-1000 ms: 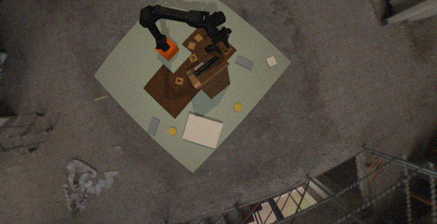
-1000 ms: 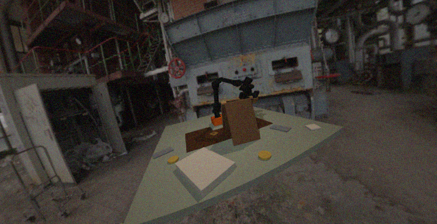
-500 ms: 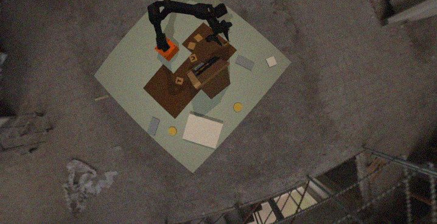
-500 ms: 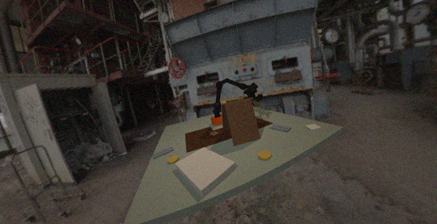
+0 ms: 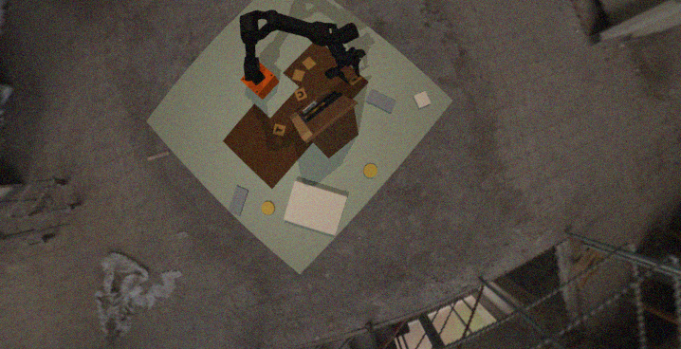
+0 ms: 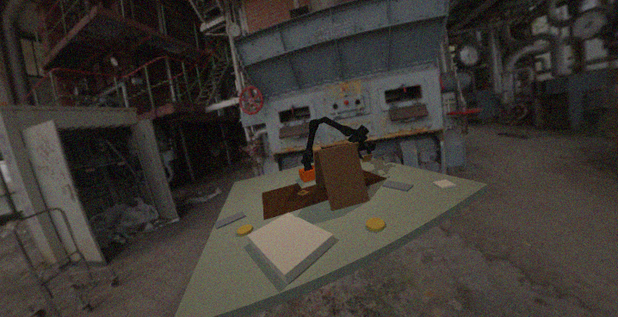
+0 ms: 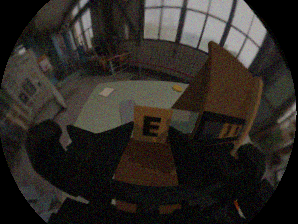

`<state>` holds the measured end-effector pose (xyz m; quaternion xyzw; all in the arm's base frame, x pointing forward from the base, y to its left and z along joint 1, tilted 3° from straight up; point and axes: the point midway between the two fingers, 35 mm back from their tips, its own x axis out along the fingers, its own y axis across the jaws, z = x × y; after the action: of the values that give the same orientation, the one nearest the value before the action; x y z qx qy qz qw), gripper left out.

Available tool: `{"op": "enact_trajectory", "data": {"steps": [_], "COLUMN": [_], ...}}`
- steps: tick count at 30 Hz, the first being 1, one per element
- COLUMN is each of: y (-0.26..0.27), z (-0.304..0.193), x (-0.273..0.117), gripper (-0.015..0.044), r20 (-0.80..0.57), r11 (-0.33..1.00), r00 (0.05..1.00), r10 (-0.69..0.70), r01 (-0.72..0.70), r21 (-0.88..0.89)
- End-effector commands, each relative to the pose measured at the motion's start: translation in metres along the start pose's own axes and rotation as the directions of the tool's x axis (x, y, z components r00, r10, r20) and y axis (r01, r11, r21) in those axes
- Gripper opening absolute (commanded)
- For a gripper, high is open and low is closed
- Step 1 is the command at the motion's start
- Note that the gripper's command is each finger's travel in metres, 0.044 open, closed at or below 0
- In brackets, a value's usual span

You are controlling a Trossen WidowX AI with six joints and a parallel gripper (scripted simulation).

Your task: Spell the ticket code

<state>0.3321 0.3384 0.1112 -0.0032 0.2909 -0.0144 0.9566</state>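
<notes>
The black parallel jaws [image 5: 350, 73] [image 6: 367, 150] are gripping a square tan wooden tile [image 5: 355, 81] [image 6: 367, 158] [image 7: 151, 124], its black letter E facing the wrist view. The held tile is hanging outside the rail, above one end of a flat dark-brown panel [image 5: 248, 139] [image 6: 281, 202] [image 7: 145, 170].

Near the jaws, a tall brown wooden board [image 5: 330, 116] [image 6: 343, 177] [image 7: 227, 85] is leaning, its dark narrow letter rail [image 5: 322, 105] [image 7: 210, 127] facing the arm. Light marks are showing along the rail, too blurred for reading.

Between the jaws and the orange blocky base [image 5: 271, 82] [image 6: 305, 175], two plain-looking tan square tiles are lying. A third tan tile with a dark curved mark [image 5: 300, 94] is resting nearer the board, and a dark-marked tan tile [image 5: 279, 129] [image 6: 303, 192] is lying farther from the jaws.

Beyond the panel, a blue-grey rectangular block [image 5: 380, 101] [image 6: 397, 185] [image 7: 127, 110] is sitting nearest the jaws on the pale green table [image 5: 194, 113] [image 6: 419, 202] [image 7: 100, 112], followed by a small white square [image 5: 421, 100] [image 6: 444, 183] [image 7: 106, 92]. Well apart, past the board, a round yellow disc [image 5: 370, 171] [image 6: 375, 224] [image 7: 177, 88] and a large white slab [image 5: 315, 208] [image 6: 290, 244] are lying.
</notes>
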Motion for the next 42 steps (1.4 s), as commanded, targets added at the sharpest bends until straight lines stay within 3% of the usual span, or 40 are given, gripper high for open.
{"op": "enact_trajectory", "data": {"steps": [1,42], "y": [0.002,-0.012], "z": [0.000,-0.001], "x": [0.003,0.001], "gripper": [0.0000,0.0000], "r20": [0.001,0.001], "r11": [1.000,1.000], "r00": [1.000,1.000], "r10": [0.008,0.008], "r01": [-0.008,-0.008], "r21": [-0.008,-0.009]}}
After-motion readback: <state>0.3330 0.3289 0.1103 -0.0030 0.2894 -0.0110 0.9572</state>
